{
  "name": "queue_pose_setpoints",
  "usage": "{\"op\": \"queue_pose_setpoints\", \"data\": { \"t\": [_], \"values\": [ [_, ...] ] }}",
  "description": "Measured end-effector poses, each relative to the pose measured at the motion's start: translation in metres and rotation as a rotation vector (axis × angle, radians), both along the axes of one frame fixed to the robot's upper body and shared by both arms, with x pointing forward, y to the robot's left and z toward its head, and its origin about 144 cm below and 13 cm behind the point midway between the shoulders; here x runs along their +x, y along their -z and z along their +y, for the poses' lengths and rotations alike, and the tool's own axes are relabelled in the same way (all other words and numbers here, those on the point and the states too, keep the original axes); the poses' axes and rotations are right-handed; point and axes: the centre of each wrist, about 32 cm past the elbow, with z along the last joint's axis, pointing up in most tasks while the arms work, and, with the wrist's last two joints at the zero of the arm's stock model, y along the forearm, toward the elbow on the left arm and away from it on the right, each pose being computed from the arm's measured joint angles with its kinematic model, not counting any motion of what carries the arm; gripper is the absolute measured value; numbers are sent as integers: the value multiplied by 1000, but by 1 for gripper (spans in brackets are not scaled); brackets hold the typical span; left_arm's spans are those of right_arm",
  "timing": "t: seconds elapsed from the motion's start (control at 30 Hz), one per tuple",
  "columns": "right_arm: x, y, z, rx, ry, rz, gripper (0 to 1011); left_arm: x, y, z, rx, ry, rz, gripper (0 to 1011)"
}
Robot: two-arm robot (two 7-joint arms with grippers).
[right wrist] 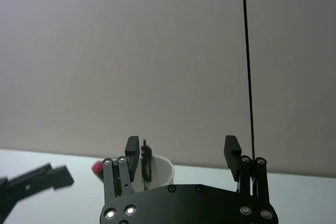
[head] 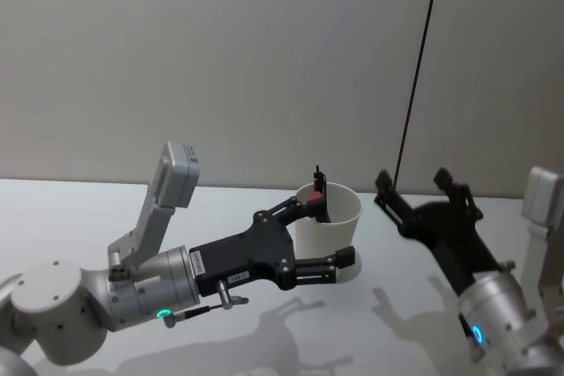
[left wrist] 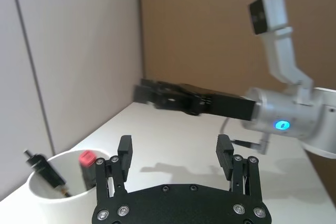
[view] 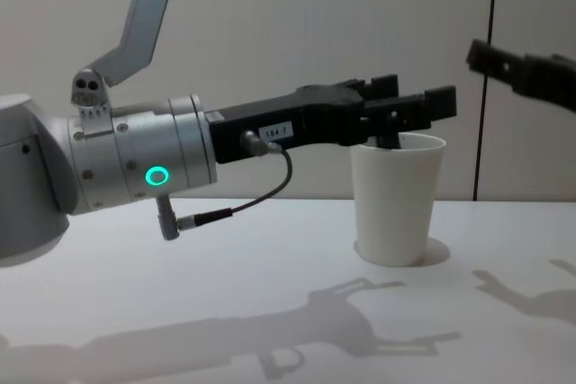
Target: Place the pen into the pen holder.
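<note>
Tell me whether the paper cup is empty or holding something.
Holding something. The white paper cup stands upright with a red-ended marker and another black pen leaning inside, their tops above the rim.

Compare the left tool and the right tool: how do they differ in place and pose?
1. The left tool is right beside the white cup, at the height of its rim. The right tool stands apart from the cup, on its right.
2. The left tool points across the table toward the robot's right. The right tool points toward the back wall.

Both tools are open and hold nothing.
</note>
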Motion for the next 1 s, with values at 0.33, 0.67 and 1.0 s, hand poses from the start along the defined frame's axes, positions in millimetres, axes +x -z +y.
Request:
{"op": "queue_pose_setpoints", "data": {
  "t": [0.33,0.67,1.0],
  "values": [
    [-23,18,-14,-126,-6,48,1001,-14,6,1,35,-125,7,1003],
    [-37,26,-21,-199,-12,75,1001,-29,11,3,72,-261,5,1003],
    [-38,27,-21,-204,-13,76,1001,-42,14,5,100,-379,-3,1003]
  ]
}}
